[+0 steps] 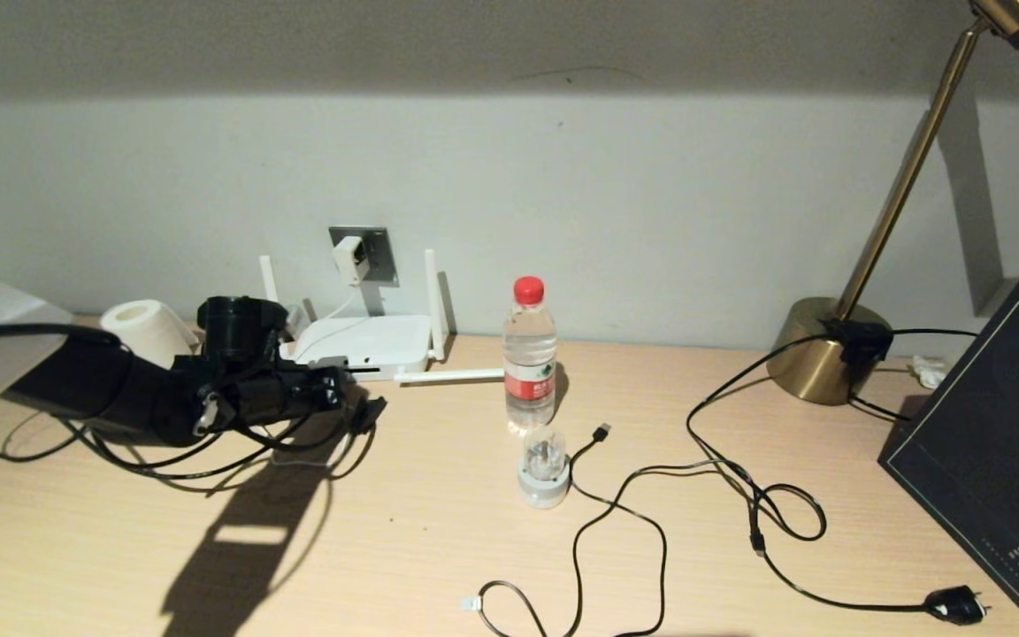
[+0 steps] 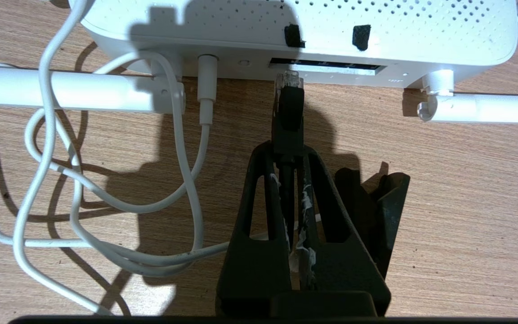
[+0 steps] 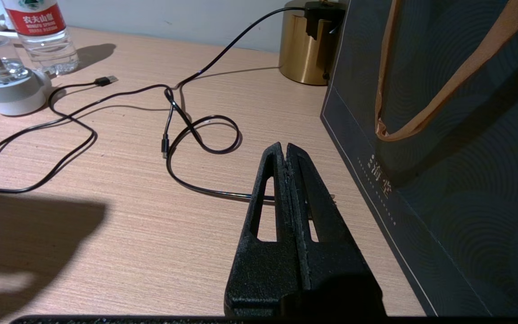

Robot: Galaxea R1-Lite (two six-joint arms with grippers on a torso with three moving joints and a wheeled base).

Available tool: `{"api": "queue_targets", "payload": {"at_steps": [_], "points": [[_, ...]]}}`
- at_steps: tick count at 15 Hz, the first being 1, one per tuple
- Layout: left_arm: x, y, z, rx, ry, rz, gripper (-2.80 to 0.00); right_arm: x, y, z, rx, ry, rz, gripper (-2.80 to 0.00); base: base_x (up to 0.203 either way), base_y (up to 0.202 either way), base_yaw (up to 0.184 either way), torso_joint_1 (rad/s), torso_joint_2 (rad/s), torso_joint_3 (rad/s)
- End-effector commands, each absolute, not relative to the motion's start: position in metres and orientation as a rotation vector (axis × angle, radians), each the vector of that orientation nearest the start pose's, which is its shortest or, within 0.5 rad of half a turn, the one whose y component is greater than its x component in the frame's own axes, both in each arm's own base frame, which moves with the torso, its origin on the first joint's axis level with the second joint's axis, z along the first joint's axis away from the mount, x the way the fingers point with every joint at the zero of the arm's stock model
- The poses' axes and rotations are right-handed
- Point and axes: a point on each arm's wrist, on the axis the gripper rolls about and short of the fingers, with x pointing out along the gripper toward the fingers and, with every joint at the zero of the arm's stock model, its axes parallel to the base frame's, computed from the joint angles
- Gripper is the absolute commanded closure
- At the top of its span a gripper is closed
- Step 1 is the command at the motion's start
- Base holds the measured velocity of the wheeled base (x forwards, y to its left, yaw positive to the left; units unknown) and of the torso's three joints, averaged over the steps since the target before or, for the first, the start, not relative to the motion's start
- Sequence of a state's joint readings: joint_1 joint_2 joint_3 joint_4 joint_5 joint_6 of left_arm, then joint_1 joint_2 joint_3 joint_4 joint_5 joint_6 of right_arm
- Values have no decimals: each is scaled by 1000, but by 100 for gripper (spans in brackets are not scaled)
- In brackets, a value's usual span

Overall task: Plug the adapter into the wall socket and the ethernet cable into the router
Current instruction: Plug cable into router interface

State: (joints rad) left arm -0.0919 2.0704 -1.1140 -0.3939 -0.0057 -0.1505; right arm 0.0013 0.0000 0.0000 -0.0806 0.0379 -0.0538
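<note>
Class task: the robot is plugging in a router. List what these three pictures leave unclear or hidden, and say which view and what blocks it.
- Head view: the left gripper and arm hide the router ports.
- Left wrist view: whether the ethernet cable tip has entered the port strip; too close to tell.
- Head view: the adapter covers the wall socket holes; seating unclear.
- Right gripper: absent from the head view.

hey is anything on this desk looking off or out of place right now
Yes. Two router antennas lie flat on the desk while others stand upright. The adapter sits askew in the wall socket. The left gripper, shut on the ethernet cable, has white residue on its fingers.
</note>
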Motion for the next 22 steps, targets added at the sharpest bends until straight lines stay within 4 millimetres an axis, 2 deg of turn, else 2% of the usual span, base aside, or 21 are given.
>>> {"api": "queue_targets", "payload": {"at_steps": [1,22], "points": [[392,-36,107,-123,570,-53,0,-20,1,74,-56,-46,39,0,0,0,0,0,0,0],[403,-37,101,-162,542,-54,0,-20,1,74,-56,-46,39,0,0,0,0,0,0,0]]}}
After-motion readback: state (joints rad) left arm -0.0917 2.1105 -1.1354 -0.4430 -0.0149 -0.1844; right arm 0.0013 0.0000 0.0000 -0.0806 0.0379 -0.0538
